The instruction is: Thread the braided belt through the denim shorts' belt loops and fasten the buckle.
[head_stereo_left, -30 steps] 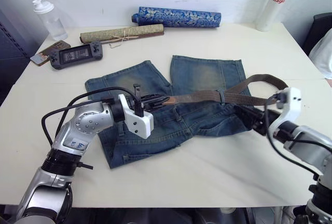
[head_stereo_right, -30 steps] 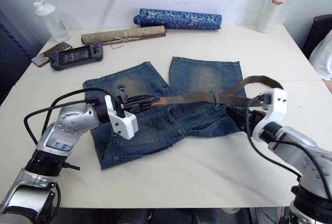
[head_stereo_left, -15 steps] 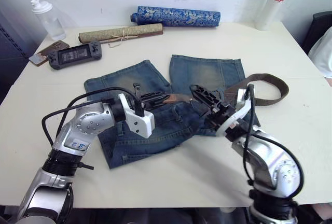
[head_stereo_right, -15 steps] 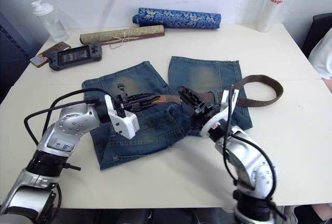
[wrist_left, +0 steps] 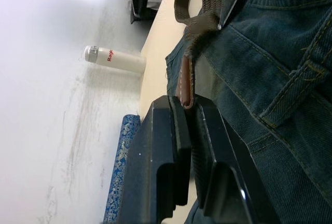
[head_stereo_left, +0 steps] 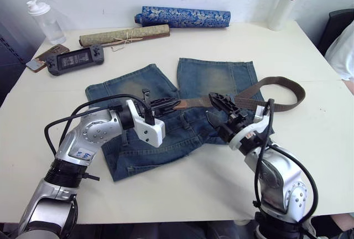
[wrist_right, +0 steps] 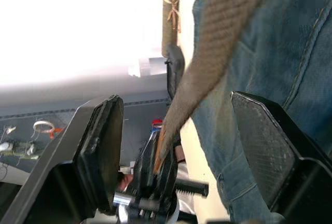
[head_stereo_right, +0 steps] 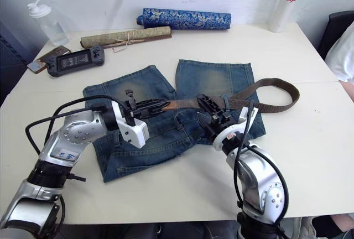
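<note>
The denim shorts (head_stereo_left: 218, 76) lie flat mid-table, legs pointing away from me. The braided belt (head_stereo_left: 279, 79) runs across the waistband and curls into a loop off the shorts' right side. My left gripper (wrist_left: 185, 105) is shut on the belt's tan leather tip (wrist_left: 185, 85) at the middle of the waistband. My right gripper (head_stereo_left: 213, 107) stands open just right of it, one finger on each side of the woven strap (wrist_right: 207, 63). A belt loop (wrist_left: 290, 94) shows on the denim beside the left fingers. The buckle is hidden.
Along the far edge lie a blue patterned roll (head_stereo_left: 182, 16), a tan roll (head_stereo_left: 124, 34), a game controller (head_stereo_left: 74, 60) and a plastic bottle (head_stereo_left: 41, 20). A white bottle (head_stereo_left: 285, 1) stands at the far right. A person's white sleeve (head_stereo_left: 343, 51) is at the right edge.
My right arm swung in from the shorts' right side to the middle and now straddles the belt. The belt's loop settled flatter on the table. The left gripper kept hold of the tip.
</note>
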Robot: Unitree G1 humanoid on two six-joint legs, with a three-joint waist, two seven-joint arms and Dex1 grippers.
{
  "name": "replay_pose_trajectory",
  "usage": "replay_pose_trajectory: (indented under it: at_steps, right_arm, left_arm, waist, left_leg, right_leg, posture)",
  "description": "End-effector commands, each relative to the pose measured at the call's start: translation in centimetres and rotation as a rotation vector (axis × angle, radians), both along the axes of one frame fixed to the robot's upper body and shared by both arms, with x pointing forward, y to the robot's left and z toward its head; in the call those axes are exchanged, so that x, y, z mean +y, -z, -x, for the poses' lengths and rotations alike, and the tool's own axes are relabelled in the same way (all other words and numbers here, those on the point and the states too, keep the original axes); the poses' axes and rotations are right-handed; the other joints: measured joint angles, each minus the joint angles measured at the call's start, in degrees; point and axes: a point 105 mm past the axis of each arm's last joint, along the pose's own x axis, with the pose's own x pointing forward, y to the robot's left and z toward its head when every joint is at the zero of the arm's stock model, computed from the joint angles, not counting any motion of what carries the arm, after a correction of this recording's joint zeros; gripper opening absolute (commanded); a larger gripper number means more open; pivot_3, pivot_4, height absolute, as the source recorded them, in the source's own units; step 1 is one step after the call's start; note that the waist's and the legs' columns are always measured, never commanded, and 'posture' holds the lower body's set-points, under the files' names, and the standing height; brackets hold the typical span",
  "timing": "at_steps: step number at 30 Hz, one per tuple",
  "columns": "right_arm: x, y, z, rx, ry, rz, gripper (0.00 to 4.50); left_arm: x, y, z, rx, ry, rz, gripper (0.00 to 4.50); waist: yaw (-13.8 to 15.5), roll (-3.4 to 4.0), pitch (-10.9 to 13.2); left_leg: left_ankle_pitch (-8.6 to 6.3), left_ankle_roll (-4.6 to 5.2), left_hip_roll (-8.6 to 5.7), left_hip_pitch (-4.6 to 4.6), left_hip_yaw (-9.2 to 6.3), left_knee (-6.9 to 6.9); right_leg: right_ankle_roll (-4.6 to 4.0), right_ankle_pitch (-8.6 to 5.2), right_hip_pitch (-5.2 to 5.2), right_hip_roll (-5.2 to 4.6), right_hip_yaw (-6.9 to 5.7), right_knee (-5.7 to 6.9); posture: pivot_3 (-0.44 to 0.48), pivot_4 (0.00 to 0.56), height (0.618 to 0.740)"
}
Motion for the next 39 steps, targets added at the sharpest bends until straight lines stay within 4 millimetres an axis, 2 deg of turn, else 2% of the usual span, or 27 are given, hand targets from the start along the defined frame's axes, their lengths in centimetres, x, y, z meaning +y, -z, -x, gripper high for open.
replay_pose_trajectory:
  at_steps: [1,4,14,17,21,23,27,29,30,33,36,39]
  right_arm:
    - [0.8,-0.6,1.0,-0.04,-0.044,-0.012,3.54]
    - [0.9,0.4,0.2,-0.005,-0.061,-0.007,3.54]
    - [-0.5,0.4,-2.9,0.014,-0.012,-0.064,3.54]
    - [-0.7,0.4,-3.1,0.015,-0.004,-0.075,2.64]
    - [-0.7,0.2,-3.1,0.008,-0.003,-0.078,0.81]
    - [-0.7,0.1,-3.1,0.004,-0.003,-0.079,0.11]
    - [-0.7,0.0,-3.2,0.002,-0.003,-0.082,0.11]
    - [-0.7,-0.1,-3.2,0.003,0.001,-0.09,0.0]
    - [-0.7,-0.2,-3.2,0.001,0.002,-0.092,0.0]
    - [-0.9,-0.5,-3.2,-0.015,0.008,-0.09,0.0]
    - [-1.3,-0.5,-3.2,-0.055,0.007,-0.024,0.0]
    - [-1.7,-0.8,-3.2,-0.122,-0.002,0.034,0.0]
  left_arm:
    - [0.1,-2.1,0.1,-0.087,-0.005,0.033,0.0]
    - [-0.3,-2.4,0.6,-0.09,0.026,0.061,0.0]
    - [0.0,-2.3,1.2,-0.085,0.042,0.057,0.0]
    - [0.0,-2.1,1.2,-0.085,0.037,0.049,0.0]
    - [0.0,-2.0,1.2,-0.085,0.034,0.043,0.0]
    - [0.0,-2.0,1.1,-0.083,0.032,0.041,0.0]
    - [-0.1,-1.6,1.4,-0.044,0.047,0.05,0.0]
    - [-0.1,-1.7,1.5,-0.013,0.056,0.077,0.89]
    - [-0.1,-1.4,1.5,0.035,0.05,0.082,1.12]
    - [0.7,-1.0,1.4,0.223,0.015,0.147,2.44]
    - [2.7,-1.9,0.8,0.422,-0.057,0.316,2.44]
    - [5.7,-1.5,0.9,0.691,-0.14,0.478,2.44]
  waist:
    - [0.01,0.0,0.0]
    - [0.03,0.0,0.0]
    - [0.02,-0.01,0.0]
    - [0.0,-0.01,0.0]
    - [-0.04,-0.01,0.0]
    - [-0.04,-0.01,0.0]
    - [-0.05,-0.01,-0.01]
    - [-0.05,-0.01,0.0]
    - [-0.06,-0.01,0.0]
    - [-0.12,0.0,0.0]
    - [-0.24,0.0,0.0]
    - [-0.45,0.0,0.0]
  left_leg:
    - [0.0,0.0,0.0,0.0,0.0,0.0]
    - [0.0,0.0,0.0,0.0,0.0,0.0]
    - [0.0,0.0,0.0,-0.03,0.03,0.02]
    - [0.0,0.0,0.0,-0.05,0.03,0.02]
    - [0.0,0.0,0.0,-0.05,0.03,0.02]
    - [0.0,-0.01,0.0,-0.05,0.03,0.03]
    - [0.0,-0.01,0.0,-0.05,0.03,0.03]
    - [0.0,-0.01,0.0,-0.05,0.03,0.03]
    - [0.0,-0.01,0.0,-0.05,0.03,0.03]
    - [0.0,-0.01,0.0,-0.05,0.03,0.03]
    - [0.0,-0.01,0.01,-0.06,0.02,0.03]
    - [0.0,0.0,0.03,-0.06,0.01,0.03]
  right_leg:
    - [0.0,0.0,0.0,0.0,0.0,0.0]
    - [0.0,0.0,0.0,0.01,0.0,0.02]
    - [-0.04,-0.02,-0.12,0.01,0.03,0.13]
    - [-0.04,-0.02,-0.14,0.01,0.03,0.18]
    - [-0.04,-0.02,-0.15,0.01,0.04,0.19]
    - [-0.04,-0.02,-0.15,0.01,0.04,0.2]
    - [-0.05,-0.02,-0.16,0.01,0.04,0.21]
    - [-0.05,-0.02,-0.17,0.01,0.05,0.22]
    - [-0.05,-0.02,-0.18,0.01,0.05,0.23]
    - [-0.07,-0.03,-0.18,0.01,0.05,0.23]
    - [-0.08,-0.04,-0.18,0.01,0.05,0.23]
    - [-0.1,-0.05,-0.18,0.03,0.05,0.22]
  posture:
    - [0.0,0.15,0.637]
    - [0.0,0.15,0.637]
    - [0.0,0.15,0.637]
    - [0.0,0.15,0.637]
    - [0.0,0.15,0.637]
    - [0.0,0.15,0.637]
    - [0.0,0.15,0.637]
    - [0.0,0.15,0.637]
    - [0.0,0.15,0.637]
    - [0.0,0.15,0.637]
    - [0.0,0.15,0.637]
    - [0.0,0.15,0.637]
